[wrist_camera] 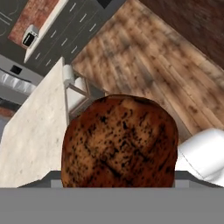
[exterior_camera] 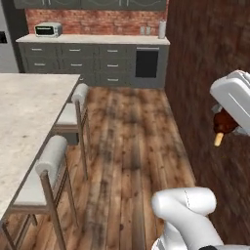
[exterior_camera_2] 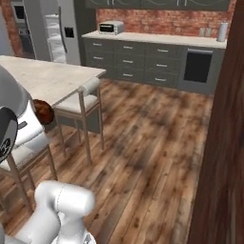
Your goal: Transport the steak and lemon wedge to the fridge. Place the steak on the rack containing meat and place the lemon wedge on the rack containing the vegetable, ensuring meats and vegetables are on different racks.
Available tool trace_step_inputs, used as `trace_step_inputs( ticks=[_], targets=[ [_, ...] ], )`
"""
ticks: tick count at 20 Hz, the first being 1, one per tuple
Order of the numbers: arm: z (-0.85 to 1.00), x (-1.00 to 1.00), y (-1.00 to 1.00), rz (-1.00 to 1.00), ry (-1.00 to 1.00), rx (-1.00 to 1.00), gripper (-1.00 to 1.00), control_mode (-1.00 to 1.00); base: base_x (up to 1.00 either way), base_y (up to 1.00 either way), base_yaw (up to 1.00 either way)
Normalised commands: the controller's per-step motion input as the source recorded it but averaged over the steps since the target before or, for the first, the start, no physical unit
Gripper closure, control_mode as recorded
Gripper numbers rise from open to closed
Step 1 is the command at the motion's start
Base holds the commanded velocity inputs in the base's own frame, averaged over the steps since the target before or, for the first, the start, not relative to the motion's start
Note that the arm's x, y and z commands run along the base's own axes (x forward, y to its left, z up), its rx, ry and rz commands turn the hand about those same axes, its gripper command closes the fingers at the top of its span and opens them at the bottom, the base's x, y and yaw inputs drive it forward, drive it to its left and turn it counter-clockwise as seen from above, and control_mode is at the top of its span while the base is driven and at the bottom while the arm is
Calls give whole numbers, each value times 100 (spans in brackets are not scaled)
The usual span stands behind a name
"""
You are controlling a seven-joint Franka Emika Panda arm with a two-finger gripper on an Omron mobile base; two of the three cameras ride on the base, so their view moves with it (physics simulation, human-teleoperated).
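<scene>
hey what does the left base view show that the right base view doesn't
Left base view: the steak's pale tan stub hangs below the gripper, in front of the dark wood wall.
Right base view: the fridge stands past the island with its door open, the black dispenser panel beside the opening.
Both: the steak held up off the floor, the marble island, two stools, the toaster oven on the far counter.

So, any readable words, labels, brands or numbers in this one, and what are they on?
None can be read.
The toaster oven on the back counter shows no legible marking.
The fridge dispenser panel is plain black.
The steak in the gripper bears only char marks.
</scene>
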Motion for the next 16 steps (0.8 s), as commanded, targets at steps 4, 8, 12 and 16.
trace_step_inputs(
  ticks=[4,8,12,16],
  targets=[
    [0,0,0,0,0,0,100,100,100,0,-18],
    [0,0,0,0,0,0,100,100,100,11,-17],
    [0,0,0,0,0,0,100,100,100,9,-13],
    [0,0,0,0,0,0,100,100,100,26,-17]
  ],
)
